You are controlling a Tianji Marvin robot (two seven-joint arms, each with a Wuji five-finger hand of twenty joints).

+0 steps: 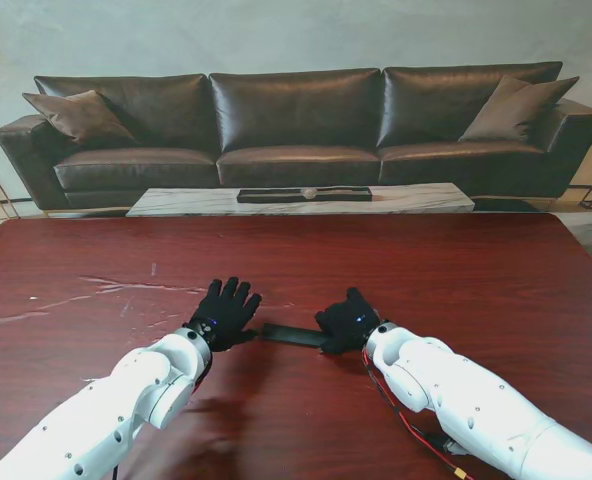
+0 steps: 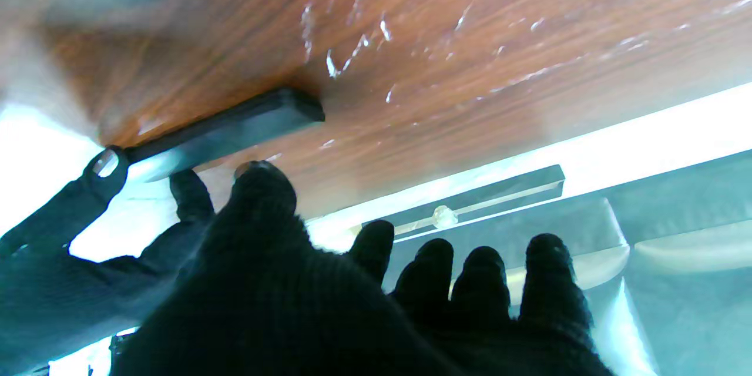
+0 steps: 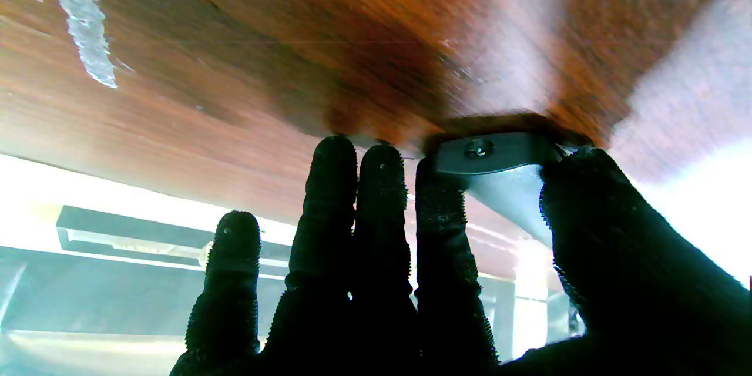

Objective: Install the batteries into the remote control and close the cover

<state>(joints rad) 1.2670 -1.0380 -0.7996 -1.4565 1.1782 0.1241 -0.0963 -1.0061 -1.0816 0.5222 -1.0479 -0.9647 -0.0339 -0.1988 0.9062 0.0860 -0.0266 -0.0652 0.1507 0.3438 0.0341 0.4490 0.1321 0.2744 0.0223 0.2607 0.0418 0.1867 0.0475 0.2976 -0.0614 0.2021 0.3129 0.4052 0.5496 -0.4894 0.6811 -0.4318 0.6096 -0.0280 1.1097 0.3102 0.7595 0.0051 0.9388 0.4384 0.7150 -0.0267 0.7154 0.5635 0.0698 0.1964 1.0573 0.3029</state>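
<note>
Low in the frame, our right hand pinches the remote control lying crosswise, its free end near our spread, empty left hand.

My two hands crowd the table's near middle, the left hand and right hand flanking the remote control lying between them. I see bare wood toward the far edge and its corners.

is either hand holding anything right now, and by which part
The right hand grips the remote control by one end, thumb against index finger. The left hand holds nothing, fingers spread by its other end.
</note>
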